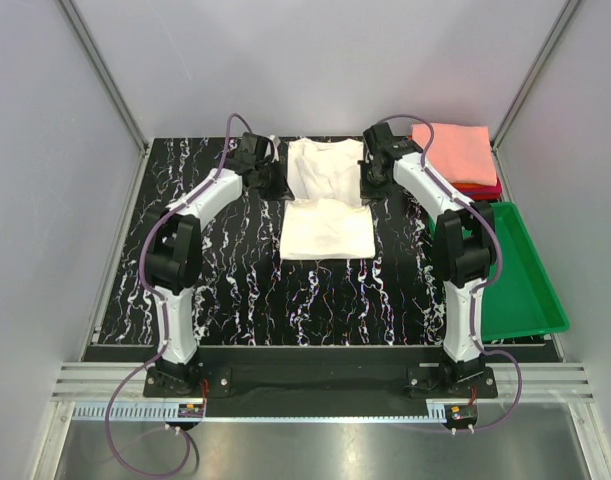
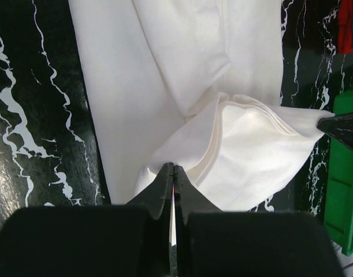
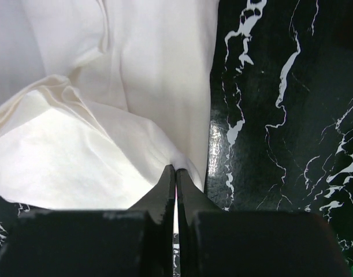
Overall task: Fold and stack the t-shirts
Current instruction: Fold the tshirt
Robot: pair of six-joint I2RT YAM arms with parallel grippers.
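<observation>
A cream-white t-shirt point(image 1: 326, 205) lies at the back middle of the black marble table, partly folded over itself; its red print is hidden. My left gripper point(image 1: 277, 186) is shut on the shirt's left edge, seen pinched in the left wrist view point(image 2: 174, 166). My right gripper point(image 1: 370, 188) is shut on the shirt's right edge, seen in the right wrist view point(image 3: 175, 167). Both hold a raised fold of the shirt point(image 2: 245, 150) above the flat layer point(image 3: 159, 52). A folded salmon-pink t-shirt point(image 1: 457, 152) tops a stack at the back right, with a red one point(image 1: 487, 186) under it.
A green plastic tray point(image 1: 520, 275) sits at the right edge of the table, also showing in the left wrist view point(image 2: 344, 173). The black marble table point(image 1: 235, 290) runs to grey walls at the left, back and right.
</observation>
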